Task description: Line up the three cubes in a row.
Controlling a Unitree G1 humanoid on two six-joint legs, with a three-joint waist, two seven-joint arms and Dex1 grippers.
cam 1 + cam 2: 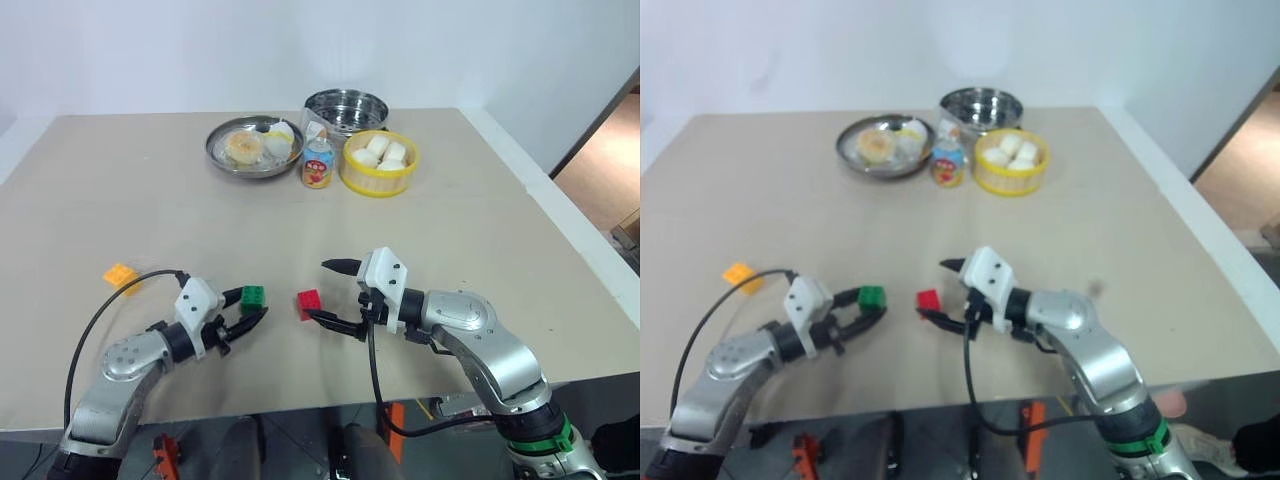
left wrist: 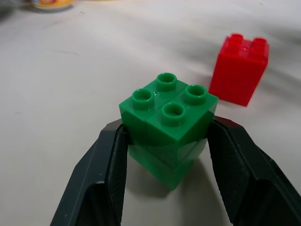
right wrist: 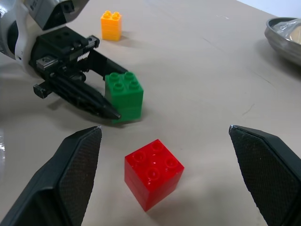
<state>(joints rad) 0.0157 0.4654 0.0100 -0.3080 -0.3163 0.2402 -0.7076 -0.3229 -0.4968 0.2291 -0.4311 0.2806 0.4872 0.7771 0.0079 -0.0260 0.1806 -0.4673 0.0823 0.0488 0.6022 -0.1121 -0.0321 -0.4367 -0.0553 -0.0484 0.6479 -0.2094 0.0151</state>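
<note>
Orange-yellow cube: we note it far out on our left, alone on the tan table, well apart from the other two bricks.
Left gripper: we see both black fingers pressed against opposite sides of the green cube, pinching it low over the table. Studs face up.
Green cube, placing: it sits near the red cube, a small gap between them; whether its base rests on the surface we cannot tell.
Red cube: standing free on the table, studs up, turned slightly askew compared with the green one.
Right gripper: fingers spread wide, one on each side of the red cube, touching neither face.
Back of table: metal plate, small jar, steel pot, yellow basket of white buns. None of it is ours to move.
Step in hand, our judgement: setting green beside red to start the row.
Doing it well: we would square the green brick's faces to the red one's before letting go, set it flat, then open straight out so the fingers do not drag it.
Risk: the right fingers could nudge red out of line if they shift.
Left to do: orange-yellow has to come across to join the row.
</note>
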